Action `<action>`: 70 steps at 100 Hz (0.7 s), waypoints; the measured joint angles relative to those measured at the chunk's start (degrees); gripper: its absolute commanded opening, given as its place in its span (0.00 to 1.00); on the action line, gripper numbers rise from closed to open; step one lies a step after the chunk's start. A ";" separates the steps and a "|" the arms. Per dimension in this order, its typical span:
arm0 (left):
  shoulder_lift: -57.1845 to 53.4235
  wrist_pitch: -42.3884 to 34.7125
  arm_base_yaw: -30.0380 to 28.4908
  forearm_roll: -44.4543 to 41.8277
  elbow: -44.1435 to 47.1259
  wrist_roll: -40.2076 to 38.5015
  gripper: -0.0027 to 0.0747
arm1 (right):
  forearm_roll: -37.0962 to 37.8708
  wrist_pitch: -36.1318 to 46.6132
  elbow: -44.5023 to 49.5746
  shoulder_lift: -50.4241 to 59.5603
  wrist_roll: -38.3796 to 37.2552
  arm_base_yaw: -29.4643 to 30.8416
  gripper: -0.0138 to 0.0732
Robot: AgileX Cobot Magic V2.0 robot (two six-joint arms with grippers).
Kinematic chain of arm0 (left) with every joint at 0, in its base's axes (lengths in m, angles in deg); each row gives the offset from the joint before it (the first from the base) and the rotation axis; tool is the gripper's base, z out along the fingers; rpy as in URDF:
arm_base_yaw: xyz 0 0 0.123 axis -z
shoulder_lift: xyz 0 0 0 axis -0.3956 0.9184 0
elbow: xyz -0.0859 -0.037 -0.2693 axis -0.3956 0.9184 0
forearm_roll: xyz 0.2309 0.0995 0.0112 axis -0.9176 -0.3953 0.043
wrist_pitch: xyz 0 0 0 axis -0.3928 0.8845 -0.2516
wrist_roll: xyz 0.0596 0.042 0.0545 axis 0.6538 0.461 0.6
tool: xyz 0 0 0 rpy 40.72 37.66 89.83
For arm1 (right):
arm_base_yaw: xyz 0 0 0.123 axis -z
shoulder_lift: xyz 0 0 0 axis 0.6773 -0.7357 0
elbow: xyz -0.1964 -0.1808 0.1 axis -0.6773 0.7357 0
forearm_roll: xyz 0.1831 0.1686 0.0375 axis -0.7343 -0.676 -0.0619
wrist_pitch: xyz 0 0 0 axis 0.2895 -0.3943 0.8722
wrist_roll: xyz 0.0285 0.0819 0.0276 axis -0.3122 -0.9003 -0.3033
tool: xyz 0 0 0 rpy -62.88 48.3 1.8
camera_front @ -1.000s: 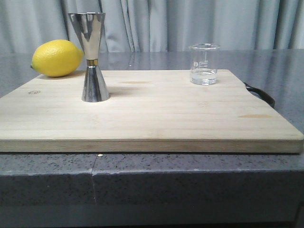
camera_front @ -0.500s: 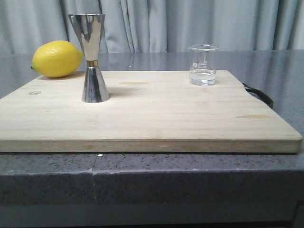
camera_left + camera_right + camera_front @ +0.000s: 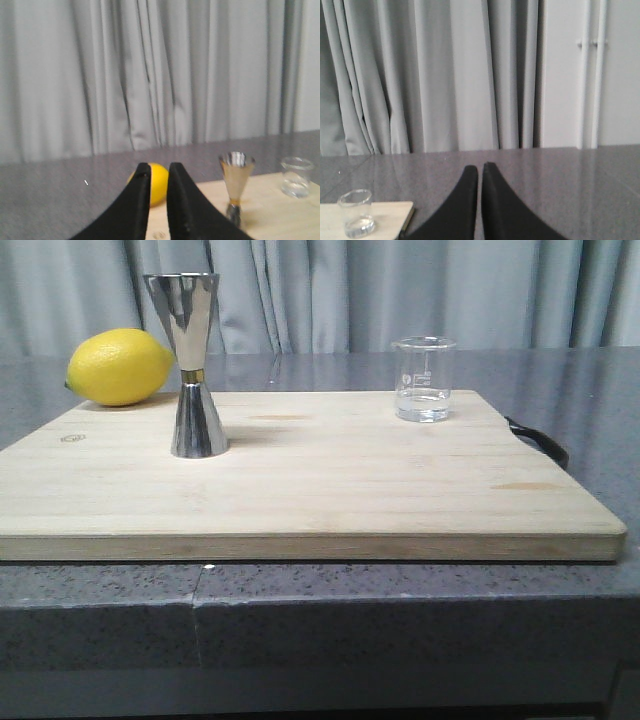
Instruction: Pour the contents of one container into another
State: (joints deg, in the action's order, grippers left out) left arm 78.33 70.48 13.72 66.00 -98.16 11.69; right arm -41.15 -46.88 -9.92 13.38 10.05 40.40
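Beaker (image 3: 423,379) is standing upright on the far right part of the cutting board (image 3: 300,480), well apart from the jigger (image 3: 193,364). Left end effector (image 3: 159,172) and right end effector (image 3: 480,172) are being held nearly closed, gripping nothing.

Low front camera faces forward across the pale wooden cutting board (image 3: 300,475); both wrist cameras, seemingly farther back, share it
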 measured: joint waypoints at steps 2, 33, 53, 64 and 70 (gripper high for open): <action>0.00 0.00 0.34 0.43 1.26 -0.29 0.01 | -0.41 -0.60 0.29 0.00 0.00 0.00 0.07; 0.00 -7.87 2.45 2.48 6.77 4.24 0.01 | -0.88 -2.29 3.88 0.10 0.00 0.04 0.07; 0.00 -18.38 2.45 3.43 8.53 5.77 0.01 | -0.88 -0.08 8.91 0.10 0.00 0.04 0.07; 0.00 -20.42 2.45 4.02 9.85 5.76 0.01 | -0.88 1.10 9.90 0.10 0.00 0.04 0.07; 0.00 -20.32 2.45 5.54 9.97 5.76 0.01 | -0.88 1.49 9.90 0.10 0.00 0.04 0.07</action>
State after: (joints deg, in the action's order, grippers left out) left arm 78.33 50.17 16.17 71.54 -88.19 17.46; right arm -42.03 -45.39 -0.02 13.48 10.05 40.44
